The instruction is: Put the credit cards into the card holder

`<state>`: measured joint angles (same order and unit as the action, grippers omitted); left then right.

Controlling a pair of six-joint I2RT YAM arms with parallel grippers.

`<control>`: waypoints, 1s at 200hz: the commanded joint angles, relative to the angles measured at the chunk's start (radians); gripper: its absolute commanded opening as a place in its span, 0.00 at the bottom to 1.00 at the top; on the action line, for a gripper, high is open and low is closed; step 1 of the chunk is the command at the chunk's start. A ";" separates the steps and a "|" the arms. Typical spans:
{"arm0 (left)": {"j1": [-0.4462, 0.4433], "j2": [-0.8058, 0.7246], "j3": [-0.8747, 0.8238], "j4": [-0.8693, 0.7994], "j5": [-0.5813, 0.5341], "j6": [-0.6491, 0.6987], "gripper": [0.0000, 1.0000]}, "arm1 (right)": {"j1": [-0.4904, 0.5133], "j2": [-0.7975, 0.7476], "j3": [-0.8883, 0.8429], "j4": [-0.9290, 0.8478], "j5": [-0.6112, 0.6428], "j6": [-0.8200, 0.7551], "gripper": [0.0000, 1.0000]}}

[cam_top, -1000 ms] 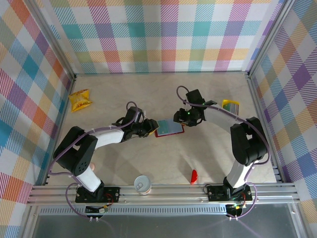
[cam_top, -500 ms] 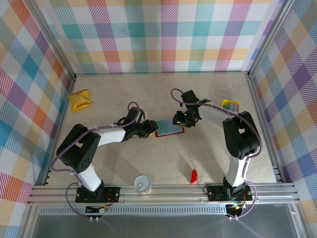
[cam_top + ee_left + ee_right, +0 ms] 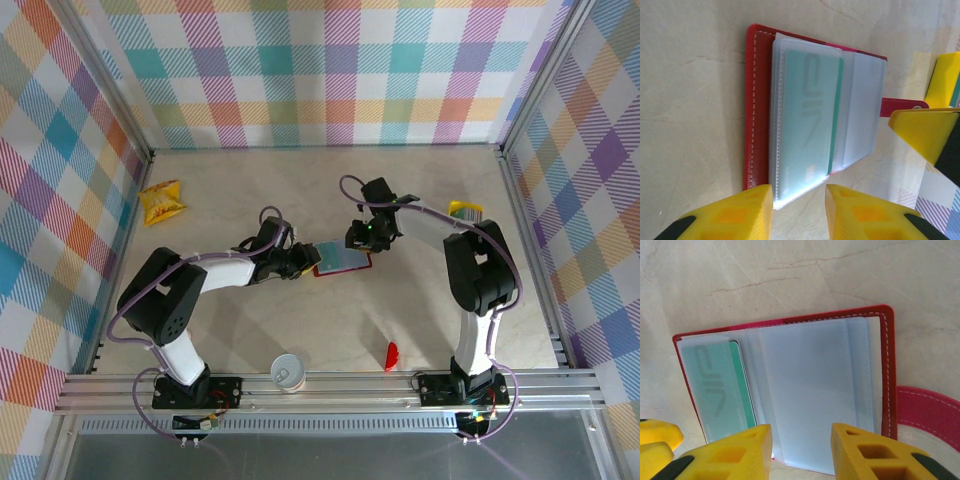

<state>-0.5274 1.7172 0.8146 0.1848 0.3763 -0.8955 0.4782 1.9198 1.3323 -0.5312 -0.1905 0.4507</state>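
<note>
While the snack packet (image 3: 160, 203) lay far left on the table (image 3: 250, 330), the left gripper (image 3: 799, 192) stood partly open at the left side of the card holder (image 3: 342, 258). The clear sleeves (image 3: 862, 105) reached into its gap, and nothing was clamped. The holder lay open mid-table, with a teal card (image 3: 810, 115) in one sleeve. The right gripper (image 3: 801, 432) stood likewise parted at its right side, gripping nothing. A yellow striped box lay well apart, near the table's right edge.

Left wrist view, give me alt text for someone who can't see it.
An open red card holder lies on a beige table, a teal card tucked in one of its clear sleeves. The left gripper stands open at the holder's edge, yellow fingers apart.
</note>
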 commanded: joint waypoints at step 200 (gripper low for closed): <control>0.009 0.074 0.009 0.050 0.032 0.001 0.32 | 0.028 0.112 0.057 -0.013 -0.033 -0.012 0.36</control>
<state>-0.5274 1.7752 0.8146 0.2169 0.3916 -0.8963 0.4992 2.0006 1.3766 -0.5541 -0.1692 0.4294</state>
